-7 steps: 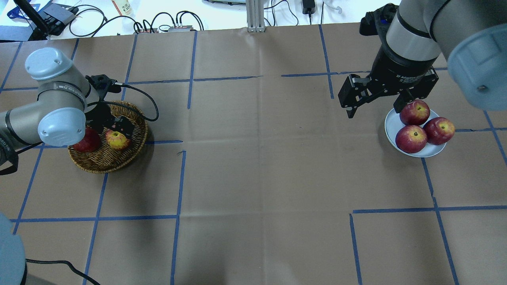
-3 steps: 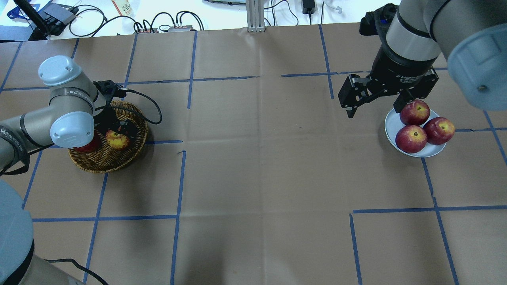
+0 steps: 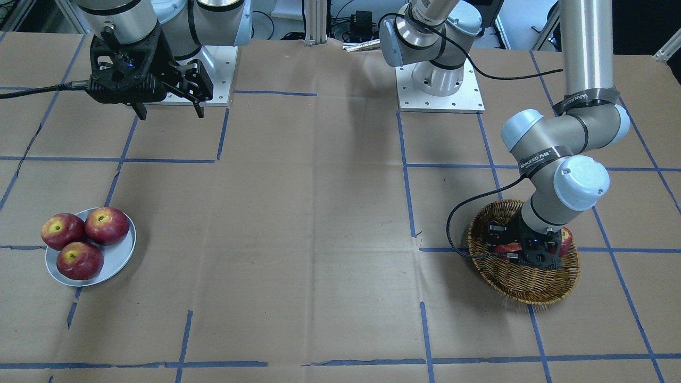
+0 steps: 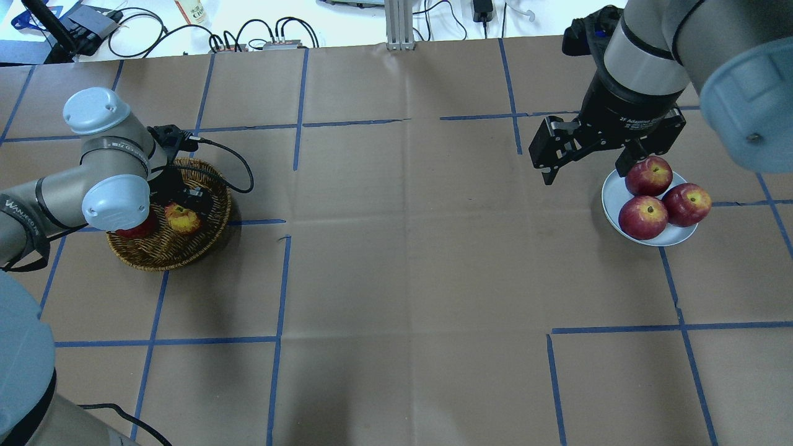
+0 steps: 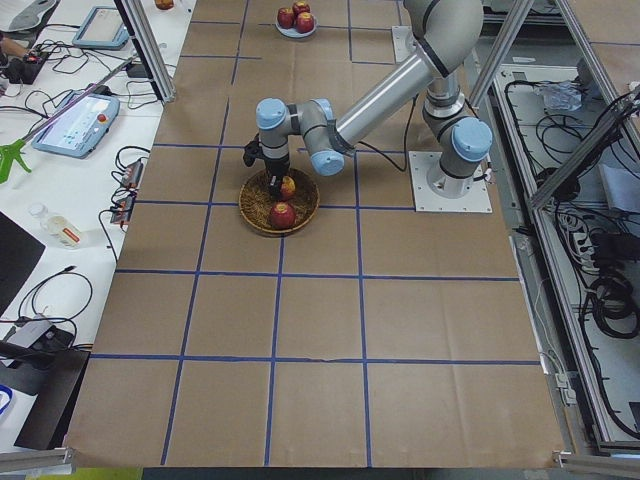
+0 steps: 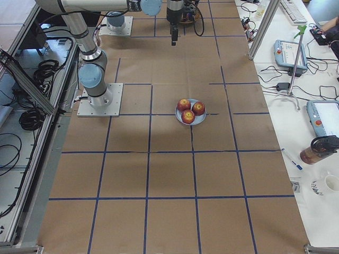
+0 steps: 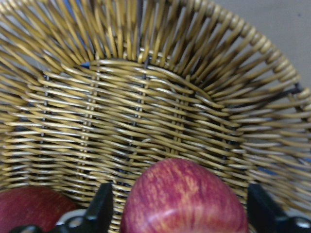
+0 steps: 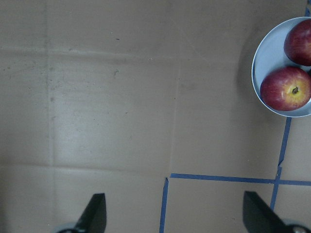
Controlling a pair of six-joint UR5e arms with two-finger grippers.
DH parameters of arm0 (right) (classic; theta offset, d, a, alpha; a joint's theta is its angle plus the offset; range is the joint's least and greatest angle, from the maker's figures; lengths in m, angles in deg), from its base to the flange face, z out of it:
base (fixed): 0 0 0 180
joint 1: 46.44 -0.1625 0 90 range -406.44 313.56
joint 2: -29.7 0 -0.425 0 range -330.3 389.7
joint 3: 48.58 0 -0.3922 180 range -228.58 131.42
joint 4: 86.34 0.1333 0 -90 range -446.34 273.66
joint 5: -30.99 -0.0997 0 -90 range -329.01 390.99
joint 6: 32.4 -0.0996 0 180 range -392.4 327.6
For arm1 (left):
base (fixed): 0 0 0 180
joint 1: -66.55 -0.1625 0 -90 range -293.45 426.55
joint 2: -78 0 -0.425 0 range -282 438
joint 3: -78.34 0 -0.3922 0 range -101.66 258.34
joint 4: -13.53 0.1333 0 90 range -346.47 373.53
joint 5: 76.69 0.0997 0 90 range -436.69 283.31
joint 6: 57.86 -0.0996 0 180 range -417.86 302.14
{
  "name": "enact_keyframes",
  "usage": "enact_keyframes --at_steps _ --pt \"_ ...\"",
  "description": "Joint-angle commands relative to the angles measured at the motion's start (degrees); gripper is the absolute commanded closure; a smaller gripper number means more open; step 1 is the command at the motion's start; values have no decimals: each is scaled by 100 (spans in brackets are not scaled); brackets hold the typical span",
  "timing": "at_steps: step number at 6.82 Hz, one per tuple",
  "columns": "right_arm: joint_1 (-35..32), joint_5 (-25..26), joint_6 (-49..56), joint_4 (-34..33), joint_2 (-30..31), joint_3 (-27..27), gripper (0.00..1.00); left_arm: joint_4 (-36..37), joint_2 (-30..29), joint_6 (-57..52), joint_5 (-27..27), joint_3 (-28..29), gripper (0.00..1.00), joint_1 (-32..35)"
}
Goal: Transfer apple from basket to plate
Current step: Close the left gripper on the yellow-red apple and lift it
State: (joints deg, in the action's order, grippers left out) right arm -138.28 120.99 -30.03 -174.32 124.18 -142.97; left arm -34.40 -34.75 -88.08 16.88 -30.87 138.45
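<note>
The streaky apple [image 4: 181, 218] with its yellow patch lies in the wicker basket [image 4: 162, 255] at the table's left. My left gripper [image 4: 184, 210] is down in the basket, open, one finger on each side of the apple [image 7: 184, 201]. I cannot tell if the fingers [image 7: 101, 209] touch it. The front-facing view shows only a sliver of the apple [image 3: 505, 248] beside the gripper [image 3: 532, 256]. The grey-blue plate [image 4: 612, 199] lies at the right. My right gripper [image 4: 585, 172] hangs open and empty above the table, left of the plate [image 8: 266, 58].
A darker apple [image 4: 137, 229] lies in the basket, partly under my left wrist. Three dark red apples [image 4: 644, 217] fill most of the plate. The left gripper's black cable [image 4: 238, 167] loops over the basket's side toward the middle of the table. Blue tape lines cross the brown table cover.
My left arm has swung a little right and brought its gripper lower over the streaky apple in the basket. The right arm and the plate's apples have not moved.
</note>
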Motion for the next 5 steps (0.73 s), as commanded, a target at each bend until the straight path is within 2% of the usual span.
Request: enact_keyframes --at_steps 1,3,4,5 --pt "0 0 0 0 0 0 0 -59 147 68 4 57 42 26" --pt "9 0 0 0 0 0 0 -1334 691 785 -57 756 42 236" --pt "9 0 0 0 0 0 0 -1960 798 1233 -144 1152 42 655" --pt "9 0 0 0 0 0 0 -2097 807 1942 -154 1322 42 1190"
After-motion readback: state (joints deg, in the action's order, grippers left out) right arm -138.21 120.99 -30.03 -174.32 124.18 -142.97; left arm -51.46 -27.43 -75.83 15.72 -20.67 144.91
